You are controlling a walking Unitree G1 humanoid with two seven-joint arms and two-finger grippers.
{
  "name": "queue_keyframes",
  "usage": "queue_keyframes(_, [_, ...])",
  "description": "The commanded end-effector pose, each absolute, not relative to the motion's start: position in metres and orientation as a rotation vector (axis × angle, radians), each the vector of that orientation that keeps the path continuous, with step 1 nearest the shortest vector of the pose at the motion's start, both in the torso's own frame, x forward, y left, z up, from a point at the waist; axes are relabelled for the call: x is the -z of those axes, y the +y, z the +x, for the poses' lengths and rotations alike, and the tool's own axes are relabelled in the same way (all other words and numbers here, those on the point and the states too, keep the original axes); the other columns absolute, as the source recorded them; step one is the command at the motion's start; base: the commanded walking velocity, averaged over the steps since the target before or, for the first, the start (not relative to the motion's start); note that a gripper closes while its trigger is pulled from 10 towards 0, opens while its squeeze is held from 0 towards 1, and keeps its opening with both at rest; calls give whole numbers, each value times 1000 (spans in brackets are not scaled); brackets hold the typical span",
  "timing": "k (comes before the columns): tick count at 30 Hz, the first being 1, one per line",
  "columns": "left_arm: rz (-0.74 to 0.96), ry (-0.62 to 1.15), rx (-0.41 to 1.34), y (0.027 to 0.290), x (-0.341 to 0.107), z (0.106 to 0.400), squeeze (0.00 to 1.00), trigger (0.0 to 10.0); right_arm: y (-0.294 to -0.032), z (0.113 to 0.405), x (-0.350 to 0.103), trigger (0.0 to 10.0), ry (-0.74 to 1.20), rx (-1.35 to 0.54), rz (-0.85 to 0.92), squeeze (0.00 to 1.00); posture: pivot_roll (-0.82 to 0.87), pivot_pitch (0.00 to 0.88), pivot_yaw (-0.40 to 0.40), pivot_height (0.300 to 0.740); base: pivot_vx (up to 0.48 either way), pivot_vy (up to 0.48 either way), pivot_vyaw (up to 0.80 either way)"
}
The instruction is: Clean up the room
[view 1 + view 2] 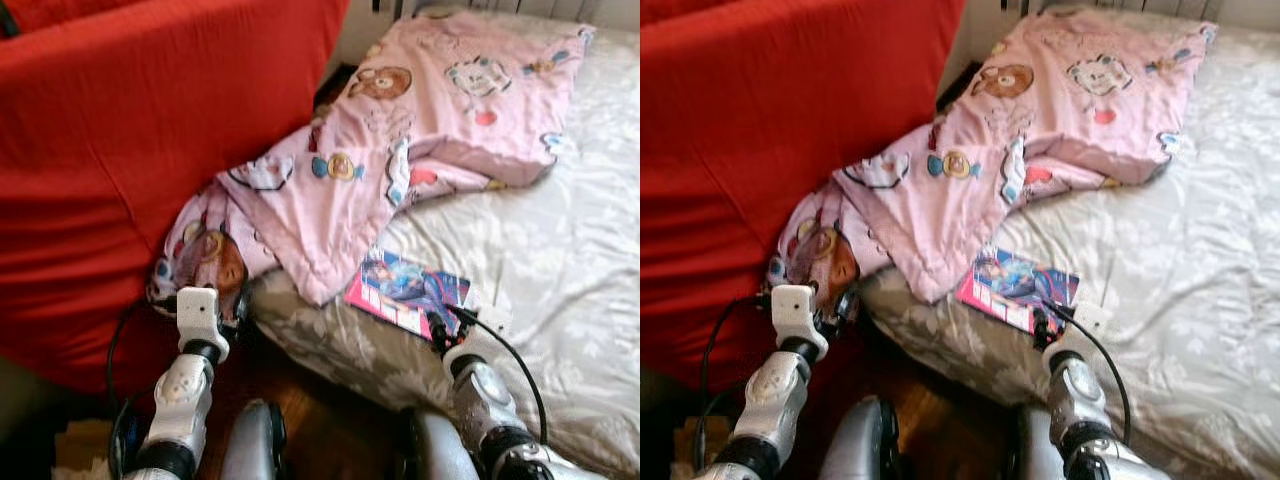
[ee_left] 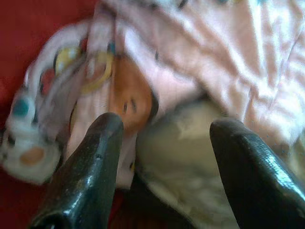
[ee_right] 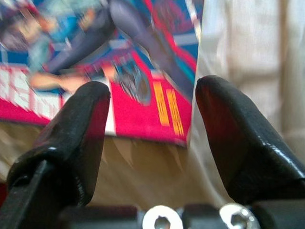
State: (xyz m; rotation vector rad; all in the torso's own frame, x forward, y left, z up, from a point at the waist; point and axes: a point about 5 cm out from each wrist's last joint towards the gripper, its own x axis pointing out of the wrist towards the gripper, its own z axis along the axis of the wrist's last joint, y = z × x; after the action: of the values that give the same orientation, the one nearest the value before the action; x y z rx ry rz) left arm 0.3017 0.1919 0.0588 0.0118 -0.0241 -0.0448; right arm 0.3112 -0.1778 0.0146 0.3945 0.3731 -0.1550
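A pink cartoon-print blanket (image 1: pixel 400 140) lies crumpled across the bed, and its corner (image 1: pixel 205 255) hangs over the bed's near left edge. My left gripper (image 2: pixel 164 143) is open just short of that hanging corner. A magazine with a pink and blue cover (image 1: pixel 405 290) lies flat near the front edge of the bed. My right gripper (image 3: pixel 152 114) is open at the magazine's (image 3: pixel 143 62) near corner, one finger on either side of it, without holding it.
The bed has a pale floral sheet (image 1: pixel 560 260). A large red sofa or cushion (image 1: pixel 110 150) rises close on the left, leaving a narrow gap of dark wooden floor (image 1: pixel 310 420) in front of the bed.
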Motion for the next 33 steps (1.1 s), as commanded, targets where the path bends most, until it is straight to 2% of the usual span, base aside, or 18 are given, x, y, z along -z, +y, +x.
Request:
queue_keyframes(1, [3, -16, 25, 196, -57, 296, 0, 10000, -173, 309, -10, 10000, 403, 157, 418, 0, 146, 338, 79, 593, 0, 0, 0])
queue_keyframes(2, [7, -18, 24, 197, -57, 292, 0, 10000, -172, 310, -12, 10000, 396, 157, 429, 153, 157, 357, 83, 593, 0, 0, 0])
queue_keyframes(3, [11, -17, 26, 197, -57, 292, 0, 10000, -172, 312, -14, 10000, 390, 157, 434, 537, 157, 357, 83, 593, 0, 0, 0])
queue_keyframes(4, [16, -17, 29, 198, -58, 289, 0, 10000, -172, 314, -16, 10000, 379, 158, 438, 1000, 168, 369, 88, 593, 0, 0, 0])
queue_keyframes(6, [22, -16, 30, 199, -59, 285, 0, 10000, -173, 317, -20, 10000, 362, 163, 446, 1000, 179, 384, 96, 593, 0, 0, 0])
queue_keyframes(7, [24, -15, 30, 200, -59, 283, 0, 10000, -173, 320, -23, 10000, 345, 163, 452, 882, 181, 387, 98, 593, 0, 0, 0])
queue_keyframes(8, [27, -13, 29, 200, -59, 282, 0, 10000, -174, 323, -27, 10000, 327, 163, 461, 408, 185, 393, 103, 593, 0, 0, 0])
queue_keyframes(9, [32, -8, 30, 201, -60, 278, 0, 10000, -175, 327, -33, 10000, 291, 163, 481, 0, 190, 403, 109, 593, 0, 0, 0])
queue_keyframes(18, [51, 20, 35, 207, -64, 258, 0, 10000, -175, 323, -29, 10000, 275, 166, 568, 0, 216, 426, 130, 593, 0, 0, 0])
queue_keyframes(25, [76, 50, 52, 209, -65, 248, 0, 10000, -153, 301, -2, 10000, 343, 62, 921, 0, 240, 437, 154, 593, 0, 0, 0])
queue_keyframes(31, [83, 76, 57, 209, -65, 245, 0, 10000, -140, 294, 2, 10000, 341, -31, 988, 0, 244, 434, 160, 593, 0, 0, 0])
queue_keyframes(32, [84, 79, 57, 208, -66, 245, 0, 10000, -142, 296, -1, 3569, 313, -29, 1007, 0, 243, 429, 159, 593, 0, 0, 0])
queue_keyframes(33, [84, 79, 57, 208, -66, 245, 0, 10000, -142, 296, -1, 3569, 313, -29, 1007, 0, 243, 429, 159, 593, 0, 0, 0])
